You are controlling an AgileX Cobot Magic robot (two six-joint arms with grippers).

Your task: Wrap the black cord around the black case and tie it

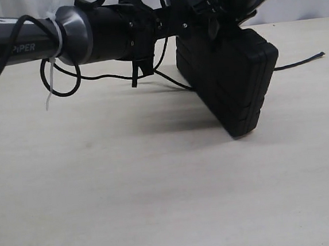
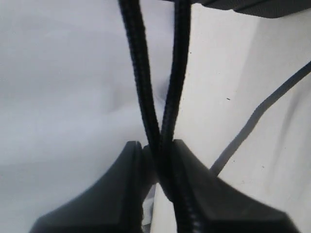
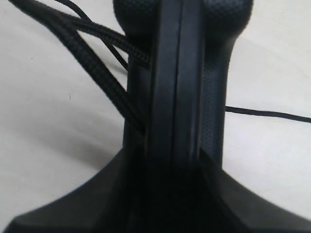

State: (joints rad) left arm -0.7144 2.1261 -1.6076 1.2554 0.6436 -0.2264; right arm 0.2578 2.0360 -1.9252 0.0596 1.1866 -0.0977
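The case's narrow raised part sits between the right gripper's fingers. Their textured pads press against its two sides, with the seam centred in the gap, so this gripper is clamped on the case. From outside, the case hangs tilted beneath that gripper, one lower corner touching the table.

The cord comes in as several strands beside one of those fingers and meets the case there. Whether the strands pass under the pad cannot be told. A thinner stretch lies on the table on the gripper's other side, its end well clear of the case.

The left gripper is pressed together on the cord. Two strands cross right at its fingertips and fan apart beyond them. Another strand lies on the table off to one side. From outside, cord trails along the table from the case and under the left arm, where a glossy cable with a white zip tie loops.
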